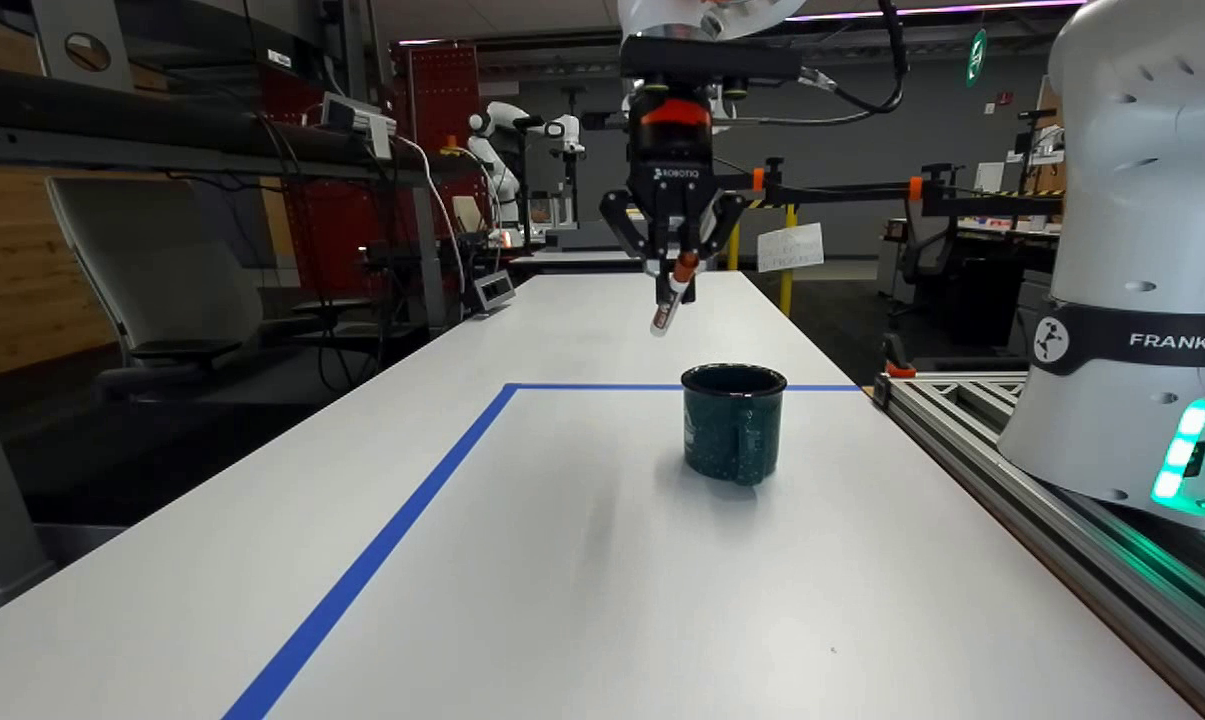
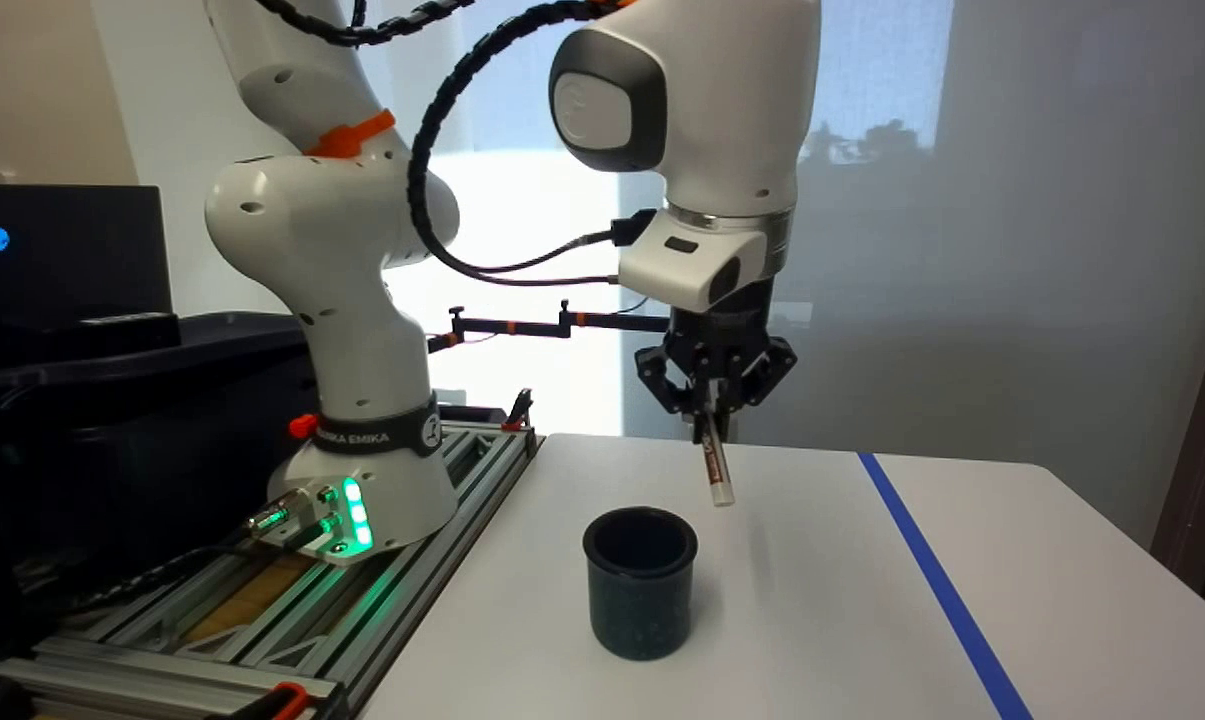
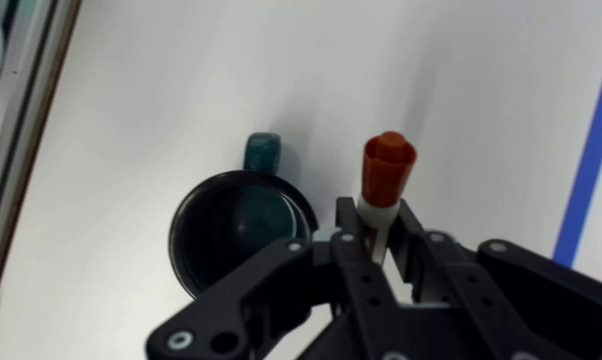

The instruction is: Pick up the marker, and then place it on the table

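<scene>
1. Because the fingers [image 3: 348, 215] are clenched on the marker [image 1: 671, 297], just below its orange end, treat pick-up as complete and placement as the step in hand (judgement).
2. Location: the marker hangs above the desk [image 1: 482, 600], apart from the surface in both exterior views.
3. Long axis: tilted, neither upright nor flat. The orange end is uppermost, beside the fingers; the pale end points downward and projects below them.
4. Clearance: the cup [image 1: 717, 425] stands upright on the desk. Seen in the wrist view, the marker appears between the cup and the blue tape [image 3: 588, 150], touching neither.
5. Next move (judgement): lower on the tape side of the cup. Given the tilt, the pale end should meet the desk first; preferably bring the long axis closer to level before contact.
6. Caution (judgement): if released while standing on its pale end, the marker would probably topple and could roll against the cup. Maintain grip until the desk supports it.
</scene>
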